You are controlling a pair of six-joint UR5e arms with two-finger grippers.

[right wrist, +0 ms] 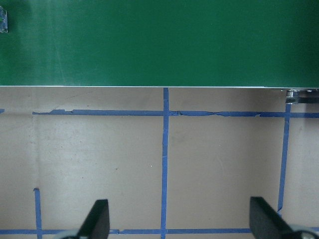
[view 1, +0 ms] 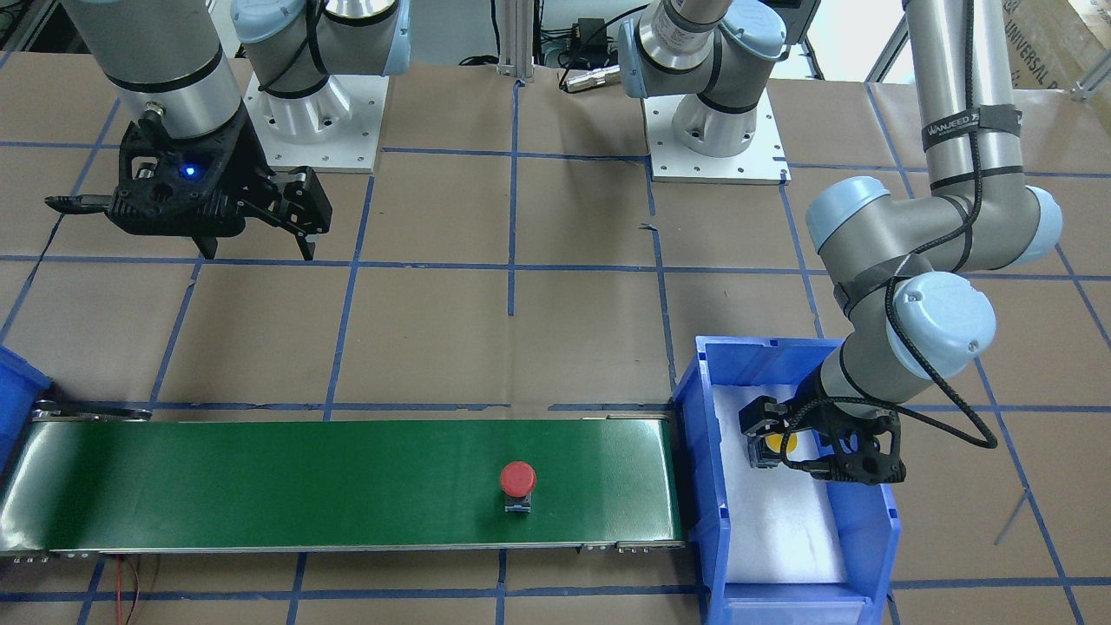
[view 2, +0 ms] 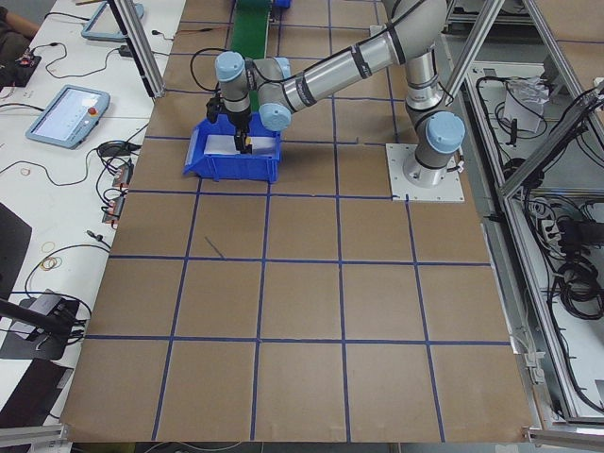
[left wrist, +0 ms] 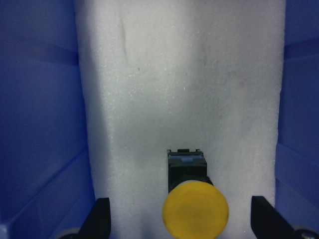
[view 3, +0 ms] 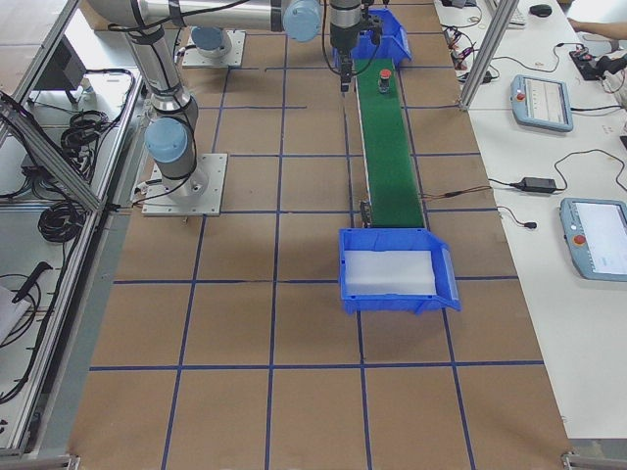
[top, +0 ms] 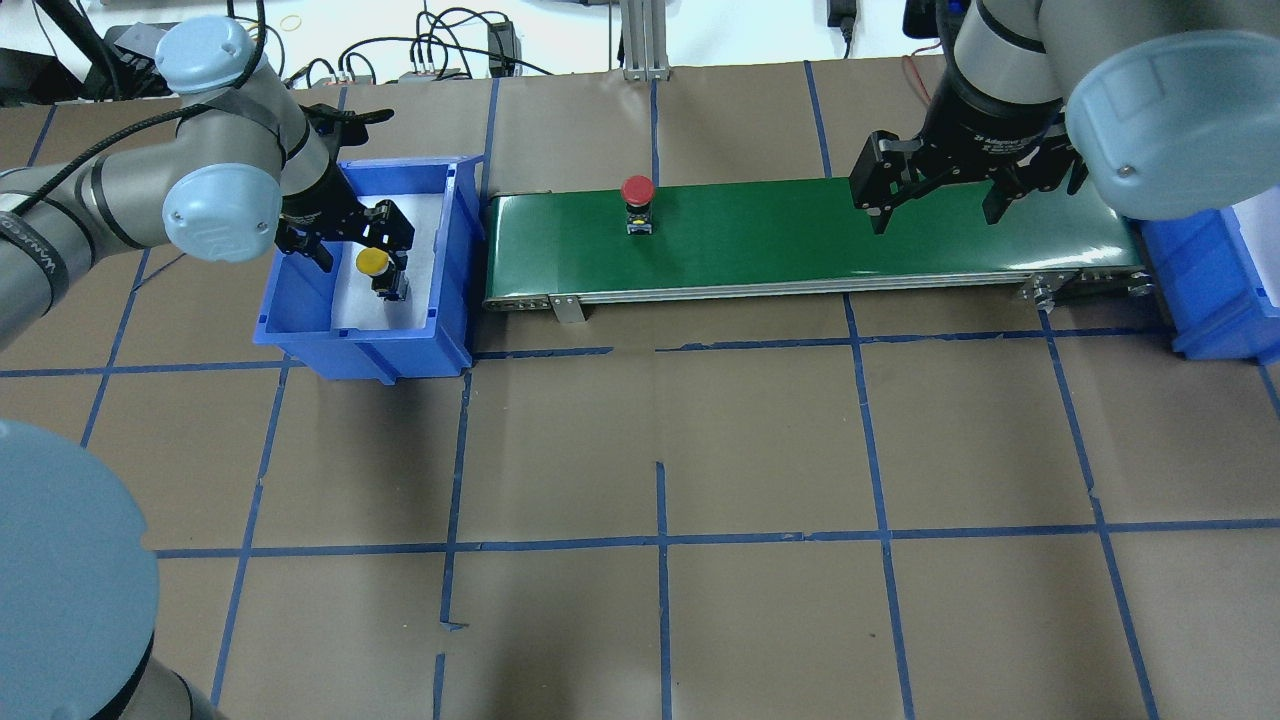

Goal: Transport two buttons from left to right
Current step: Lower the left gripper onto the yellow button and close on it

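Note:
The yellow-capped button is on the white foam in the blue bin at the belt's left end. My left gripper is down in that bin, open, with one finger on each side of the button and clear gaps between. The pair also shows in the overhead view and the front view. The red-capped button stands upright on the green belt, near its left end; it also shows in the front view. My right gripper is open and empty, hovering beside the belt's right part.
A second blue bin with white lining stands at the belt's right end; the exterior right view shows its inside with nothing in it. The table is brown paper with a blue tape grid. The arm bases stand at the back.

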